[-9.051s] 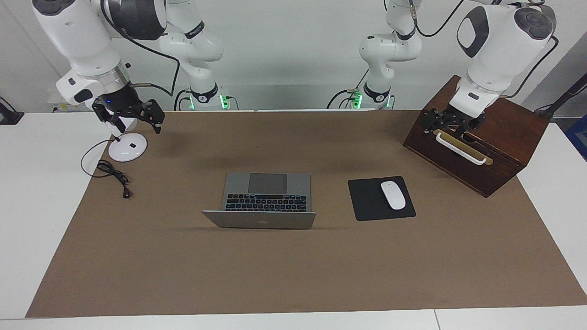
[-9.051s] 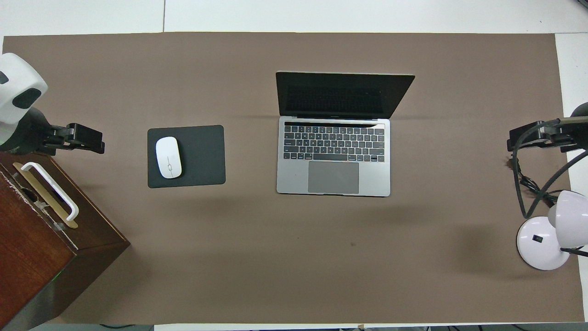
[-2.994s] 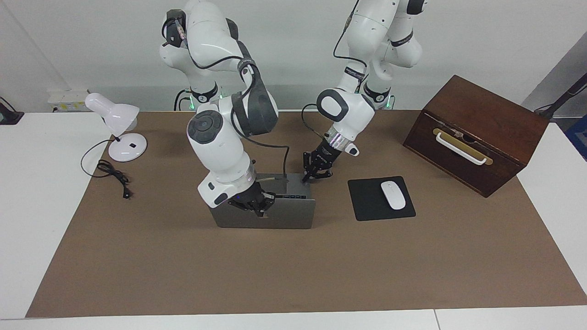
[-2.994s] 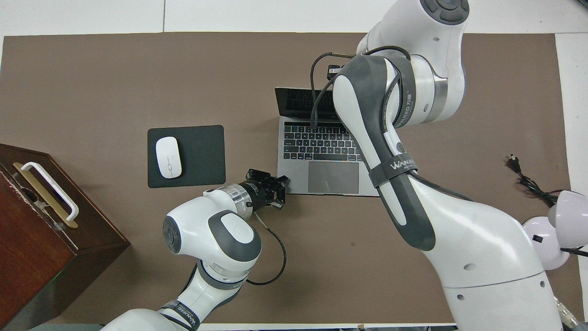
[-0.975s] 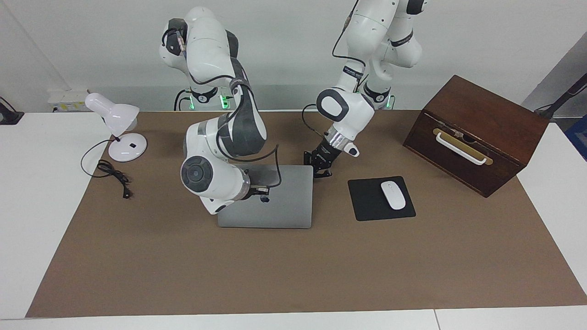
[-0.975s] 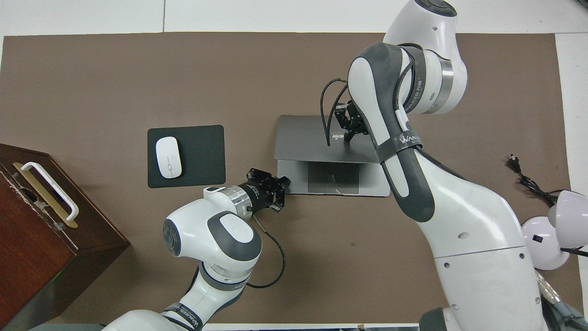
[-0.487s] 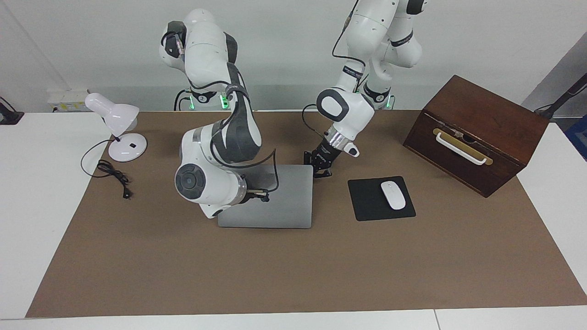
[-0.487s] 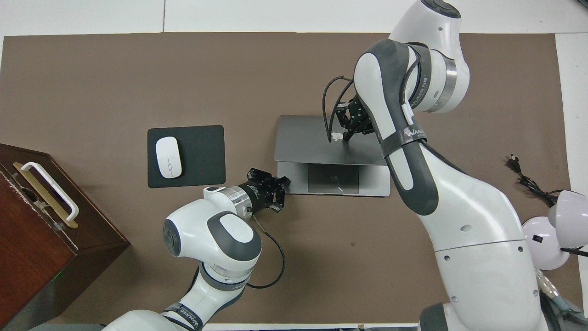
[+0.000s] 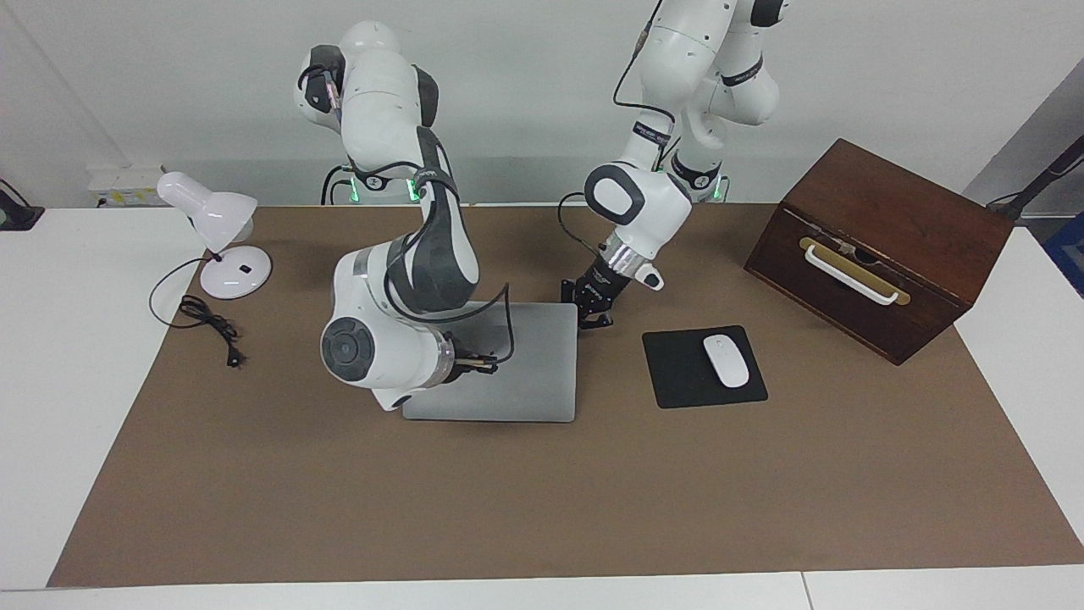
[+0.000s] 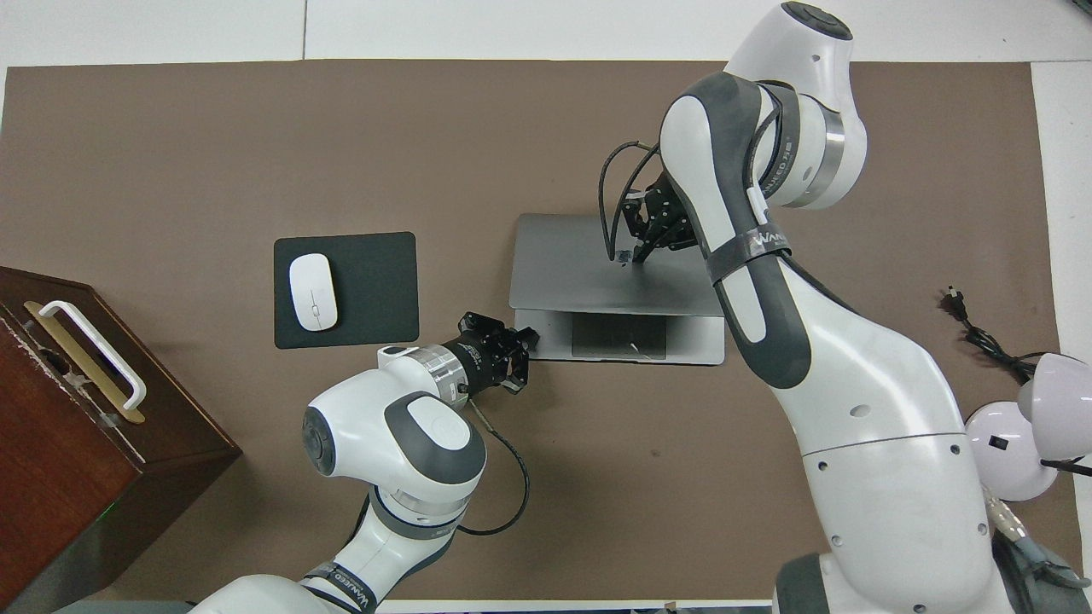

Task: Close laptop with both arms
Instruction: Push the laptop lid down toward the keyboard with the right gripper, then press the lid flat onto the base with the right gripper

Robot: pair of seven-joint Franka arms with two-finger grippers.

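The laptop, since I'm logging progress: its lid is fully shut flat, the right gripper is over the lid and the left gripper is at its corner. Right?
Not quite. The laptop lid is only about half-way down, not fully shut: the overhead view shows the trackpad strip uncovered. The rest holds: the right gripper is over the lid, and the left gripper is at its corner.

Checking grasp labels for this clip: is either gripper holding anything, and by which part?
Nothing is held. The right gripper, shut, presses on the laptop lid; the left gripper, shut, rests at its front corner.
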